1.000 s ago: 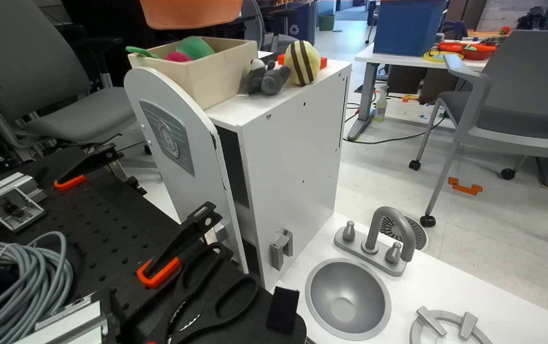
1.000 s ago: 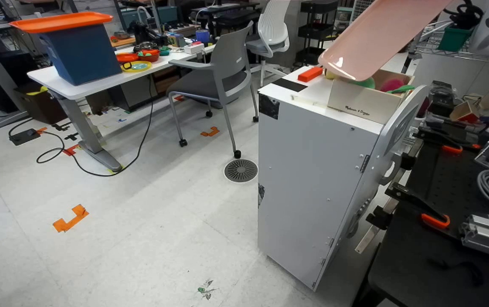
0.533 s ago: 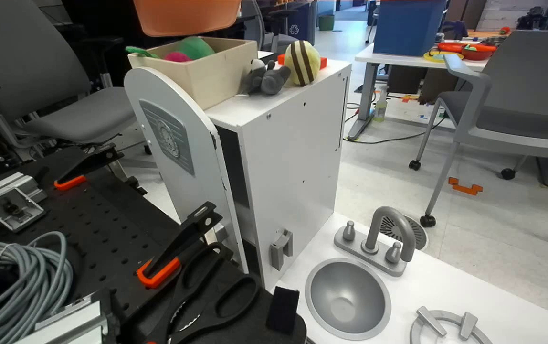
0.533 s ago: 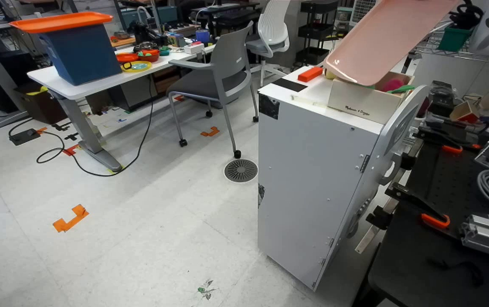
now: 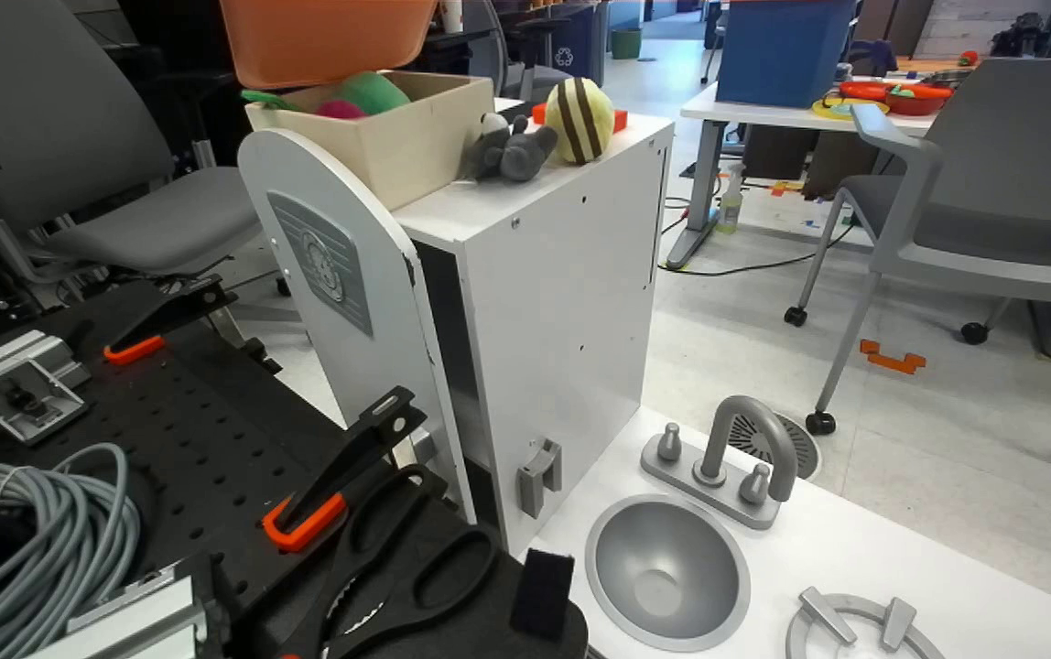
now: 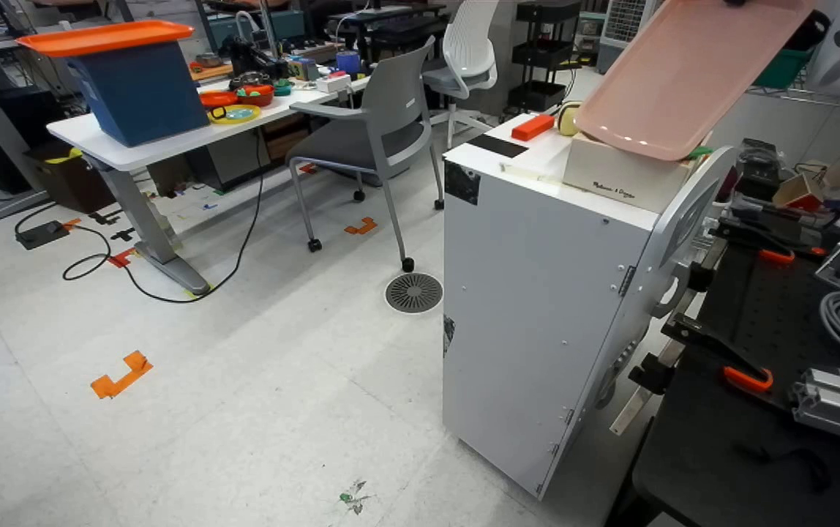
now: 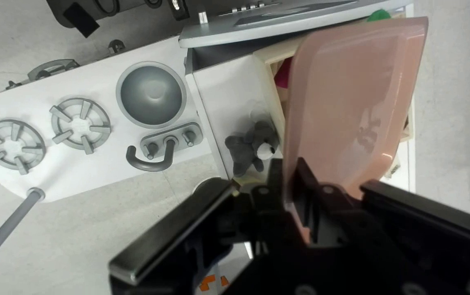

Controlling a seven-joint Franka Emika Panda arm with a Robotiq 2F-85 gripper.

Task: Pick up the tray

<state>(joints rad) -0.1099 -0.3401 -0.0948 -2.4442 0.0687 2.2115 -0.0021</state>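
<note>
The claw pinches the pink tray by its rim, the tray tilting over the wooden box on the white cabinet (touching or not, I cannot tell), right of a red block in an exterior view.

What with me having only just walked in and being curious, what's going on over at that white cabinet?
A robot gripper is shut on one edge of the pink tray, holding it tilted over a wooden box on top of the white cabinet. The tray looks lifted, though whether its low edge touches the box I can't tell. A grey stuffed toy sits beside the box.
</note>
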